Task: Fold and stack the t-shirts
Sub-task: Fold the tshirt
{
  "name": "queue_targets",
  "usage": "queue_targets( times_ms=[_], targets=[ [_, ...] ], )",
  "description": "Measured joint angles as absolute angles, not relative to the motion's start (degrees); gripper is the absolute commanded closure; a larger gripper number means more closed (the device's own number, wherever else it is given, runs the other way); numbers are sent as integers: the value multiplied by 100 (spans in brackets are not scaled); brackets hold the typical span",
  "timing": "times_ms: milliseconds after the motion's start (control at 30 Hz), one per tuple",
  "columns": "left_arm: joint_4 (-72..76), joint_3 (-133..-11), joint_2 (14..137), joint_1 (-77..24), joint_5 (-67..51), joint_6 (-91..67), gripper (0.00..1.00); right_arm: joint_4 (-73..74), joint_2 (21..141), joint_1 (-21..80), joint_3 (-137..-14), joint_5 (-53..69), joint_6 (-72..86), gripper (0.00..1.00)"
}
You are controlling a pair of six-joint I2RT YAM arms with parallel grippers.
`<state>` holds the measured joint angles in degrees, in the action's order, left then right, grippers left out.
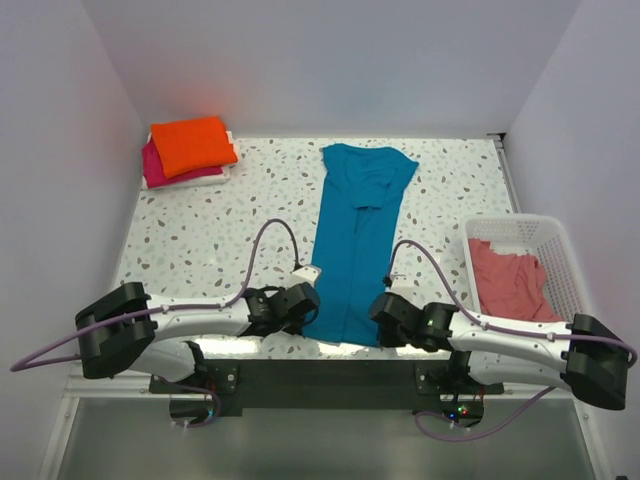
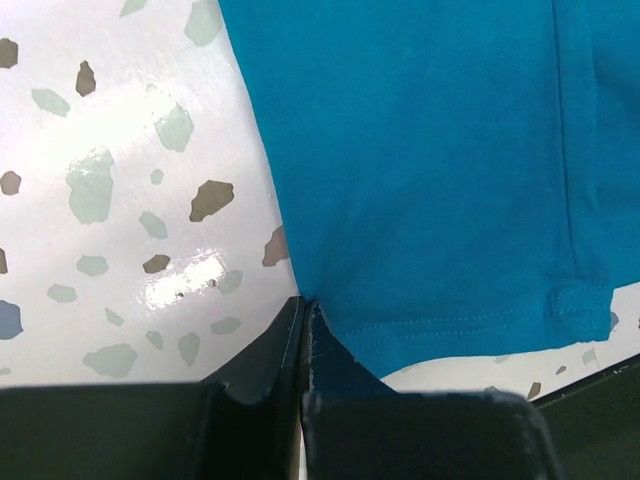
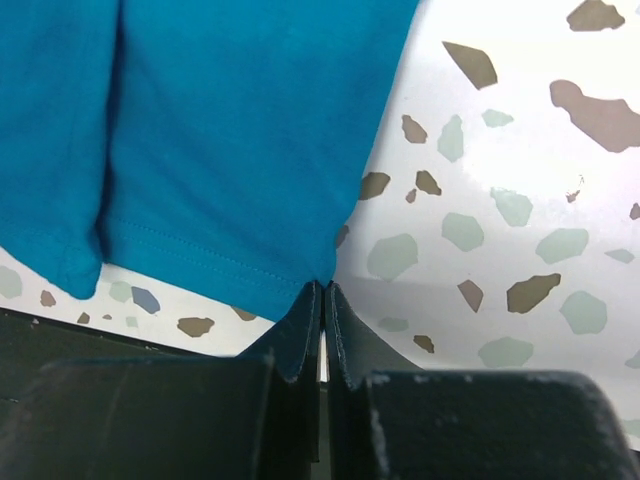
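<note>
A teal blue t-shirt (image 1: 355, 240) lies folded into a long strip down the middle of the table, collar at the far end. My left gripper (image 1: 305, 302) is shut on the hem's near left corner (image 2: 330, 320), the cloth pinched at the fingertips. My right gripper (image 1: 386, 305) is shut on the hem's near right corner (image 3: 300, 270). Both sit low at the table's near edge. A folded orange t-shirt (image 1: 192, 144) lies on a magenta one (image 1: 153, 166) at the far left. A salmon pink t-shirt (image 1: 512, 285) lies crumpled in the basket.
The white mesh basket (image 1: 515, 222) stands at the right edge of the speckled table (image 1: 200, 240). White walls close in the left, right and far sides. The arms' black mounting bar (image 1: 320, 380) runs along the near edge.
</note>
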<state>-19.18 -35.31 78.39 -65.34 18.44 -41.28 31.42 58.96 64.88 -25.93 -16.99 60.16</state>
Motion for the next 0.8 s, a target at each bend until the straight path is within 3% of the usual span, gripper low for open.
queue_targets(
  times_ms=[167,233,300,333,400,533,800],
  targets=[
    [-1767,-3367,7675,-6539,1688,-4250,100,3081,5566,6486,-2375,-1636,6064,93],
    [-1723,-3319,7605,-6539,1621,-4252,98,3083,5489,6486,-2362,-1597,6062,81],
    [-1734,-3284,7498,-6539,1566,-4250,91,3096,5393,6488,-2362,-1575,6064,70],
    [-1734,-3280,7432,-6539,1538,-4248,79,3133,5332,6488,-2362,-1562,6062,60],
    [-1752,-3280,7275,-6539,1500,-4235,65,3264,5148,6488,-2362,-1559,6058,53],
    [-1865,-3280,6875,-6539,1498,-4250,54,3594,4724,6486,-2383,-1575,6062,52],
    [-2003,-3253,6716,-6536,1341,-4414,52,3529,4886,6488,-2394,-1439,6254,55]
  ],
)
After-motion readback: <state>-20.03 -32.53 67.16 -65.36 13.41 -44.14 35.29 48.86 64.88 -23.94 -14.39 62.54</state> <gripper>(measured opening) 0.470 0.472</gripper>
